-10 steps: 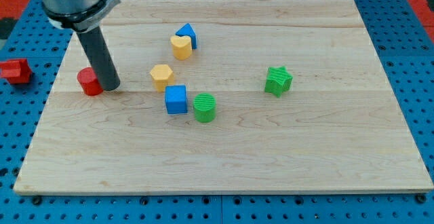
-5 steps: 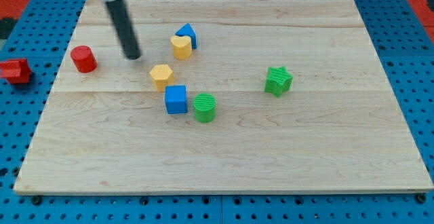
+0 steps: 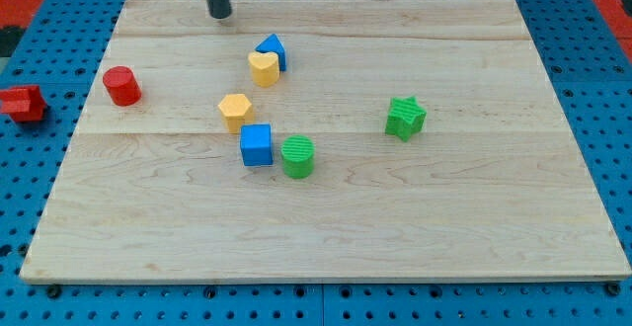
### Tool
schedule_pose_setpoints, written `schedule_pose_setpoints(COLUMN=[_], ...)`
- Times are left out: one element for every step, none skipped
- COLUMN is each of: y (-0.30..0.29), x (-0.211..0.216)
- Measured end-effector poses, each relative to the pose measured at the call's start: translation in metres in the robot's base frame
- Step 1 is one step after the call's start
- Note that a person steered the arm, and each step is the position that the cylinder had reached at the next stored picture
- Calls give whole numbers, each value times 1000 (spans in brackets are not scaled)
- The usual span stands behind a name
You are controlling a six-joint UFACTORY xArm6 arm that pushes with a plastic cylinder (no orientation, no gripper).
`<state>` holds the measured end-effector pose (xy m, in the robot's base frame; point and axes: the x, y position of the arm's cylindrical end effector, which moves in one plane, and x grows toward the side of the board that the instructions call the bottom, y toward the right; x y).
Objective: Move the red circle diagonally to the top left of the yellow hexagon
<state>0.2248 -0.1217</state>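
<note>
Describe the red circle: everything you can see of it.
The red circle is a short, plain red cylinder, looking like plastic, standing upright on its flat end near the wooden board's left edge. Nothing touches it. The yellow hexagon lies to its right and slightly lower; my tip is far off near the top edge.

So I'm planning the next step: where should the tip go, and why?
Probably back down toward the view's left. My tip sits near the board's top edge, touching nothing, while the red circle lies far left of the yellow hexagon, only slightly higher; getting left of it allows a rightward nudge.
</note>
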Motion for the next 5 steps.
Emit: schedule_pose_setpoints(y=[20,26,29,25,21], x=[0,0,-3,-5,-10])
